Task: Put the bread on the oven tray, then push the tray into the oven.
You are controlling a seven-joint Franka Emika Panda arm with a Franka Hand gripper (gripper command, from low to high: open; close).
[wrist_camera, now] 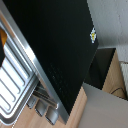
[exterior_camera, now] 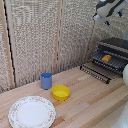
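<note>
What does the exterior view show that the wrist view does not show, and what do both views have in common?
Only the exterior view shows the blue cup, the yellow bowl, the patterned plate and the gripper high above the oven. Only the wrist view shows the oven's black top close up, with a small sticker. Both show the oven, its silver-grey trim, the bread on the oven pan and the wooden table.

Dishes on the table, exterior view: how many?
3. Blue cup farthest back, yellow bowl just to its right in that view, patterned plate nearest the camera. None looks hidden.
</note>
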